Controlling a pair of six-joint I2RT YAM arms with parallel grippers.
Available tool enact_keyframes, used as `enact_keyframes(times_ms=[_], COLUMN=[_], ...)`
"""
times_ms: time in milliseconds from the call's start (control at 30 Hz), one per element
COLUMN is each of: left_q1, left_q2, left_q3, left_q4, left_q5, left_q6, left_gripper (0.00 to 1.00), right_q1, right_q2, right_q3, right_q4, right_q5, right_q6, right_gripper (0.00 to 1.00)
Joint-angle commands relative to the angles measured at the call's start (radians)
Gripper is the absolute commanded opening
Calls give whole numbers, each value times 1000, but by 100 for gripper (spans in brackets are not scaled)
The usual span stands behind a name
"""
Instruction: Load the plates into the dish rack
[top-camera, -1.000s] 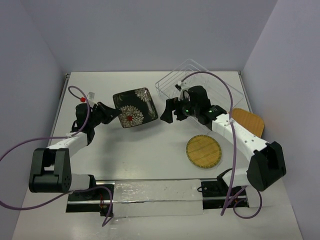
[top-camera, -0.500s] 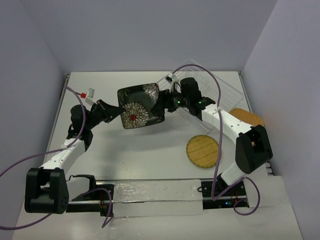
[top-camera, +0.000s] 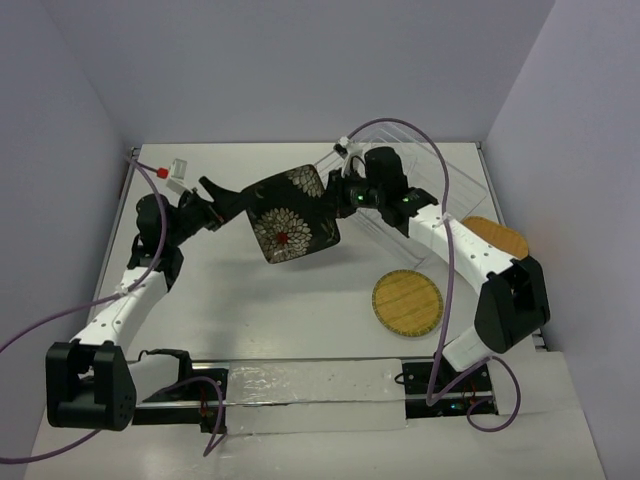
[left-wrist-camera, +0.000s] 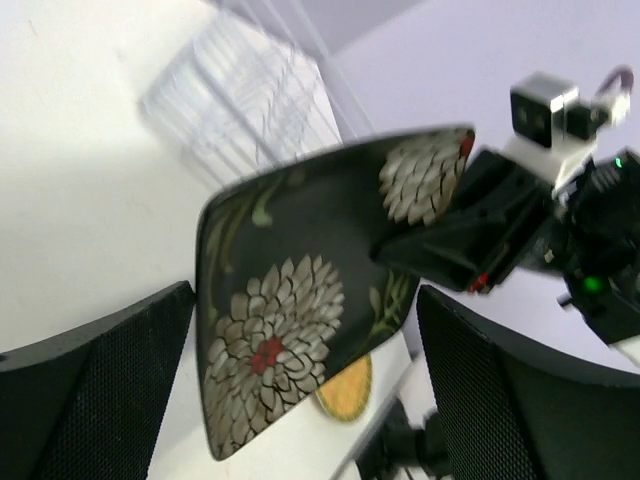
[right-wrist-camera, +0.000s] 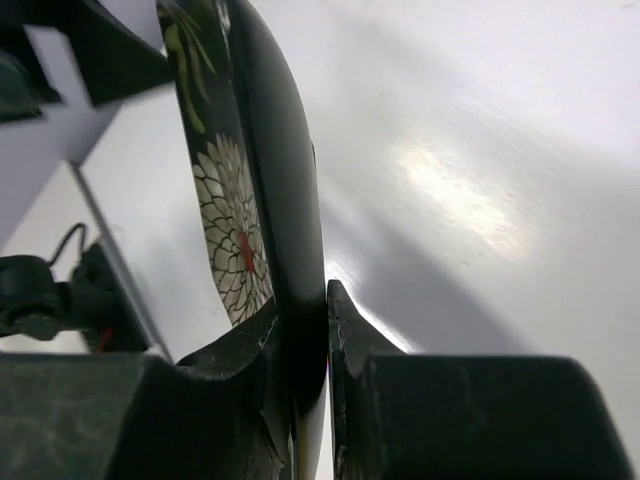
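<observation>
The square black plate (top-camera: 290, 215) with white-red flowers hangs tilted above the table between both arms. My right gripper (top-camera: 335, 198) is shut on its right edge; in the right wrist view the plate's rim (right-wrist-camera: 285, 200) is pinched at the right gripper (right-wrist-camera: 300, 325). My left gripper (top-camera: 220, 205) stands open at the plate's left side, its fingers (left-wrist-camera: 100, 390) wide apart and clear of the plate (left-wrist-camera: 290, 300). The round yellow woven plate (top-camera: 407, 303) lies flat at the right. The orange-tan wooden plate (top-camera: 497, 238) lies by the right wall. The wire dish rack (top-camera: 445, 165) stands at the back right.
The dish rack (left-wrist-camera: 235, 100) shows blurred behind the black plate in the left wrist view, and the yellow plate (left-wrist-camera: 345, 392) peeks out below it. The right arm's purple cable (top-camera: 440, 165) loops over the rack. Walls close in the back and both sides.
My left gripper has let go of the black plate and opened wide. My right gripper has shut on the plate's right edge, and the plate has tilted and shifted slightly right.
</observation>
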Motion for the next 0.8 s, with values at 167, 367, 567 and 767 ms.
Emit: enact_keyframes(times_ms=[167, 367, 567, 767], left_q1=[-3, -2, -1, -1], left_q2=[-142, -195, -223, -230], left_q3=[318, 310, 284, 289], left_q4=[-466, -544, -542, -546], left_q5=[-577, -747, -781, -794], left_q6=[253, 293, 315, 337], left_gripper=[99, 99, 99, 99], right_q1=[-232, -299, -357, -394], right_q2=[-146, -82, 32, 130], right_q3=[355, 488, 596, 680], right_q4=[-183, -279, -324, -326], right_q5=[354, 532, 634, 547], right_q6=[-304, -625, -829, -920], right_gripper=[0, 0, 0, 0])
